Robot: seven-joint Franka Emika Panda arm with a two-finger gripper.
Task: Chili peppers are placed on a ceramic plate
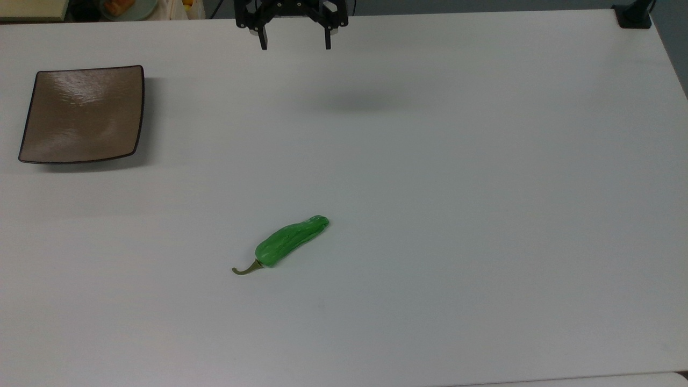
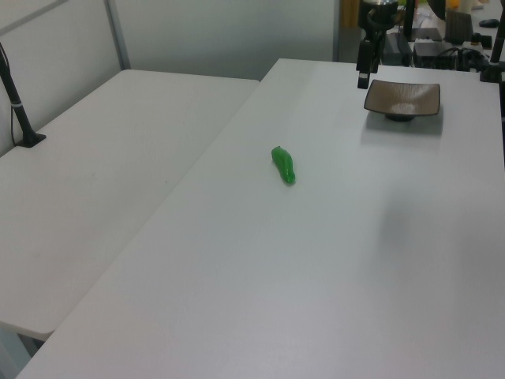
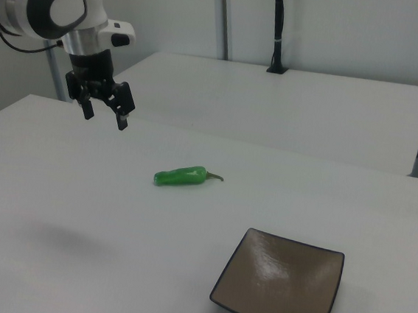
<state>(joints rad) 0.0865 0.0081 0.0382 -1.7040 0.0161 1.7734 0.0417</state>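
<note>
A glossy green chili pepper (image 1: 291,241) (image 2: 283,164) (image 3: 181,176) lies on the white table (image 1: 430,215), its olive stem pointing toward the top view's lower left. The square brown ceramic plate (image 1: 83,114) (image 2: 402,99) (image 3: 280,280) sits bare at the top view's left. My gripper (image 1: 295,44) (image 3: 106,117) hangs open high above the table at the top view's upper edge, well away from both pepper and plate, with nothing between its fingers. In the left view my gripper (image 2: 363,79) hangs just left of the plate.
A black post base (image 1: 633,16) stands at the table's far right corner in the top view. A second white table (image 2: 102,181) adjoins it. Cluttered items (image 2: 442,39) lie beyond the plate in the left view.
</note>
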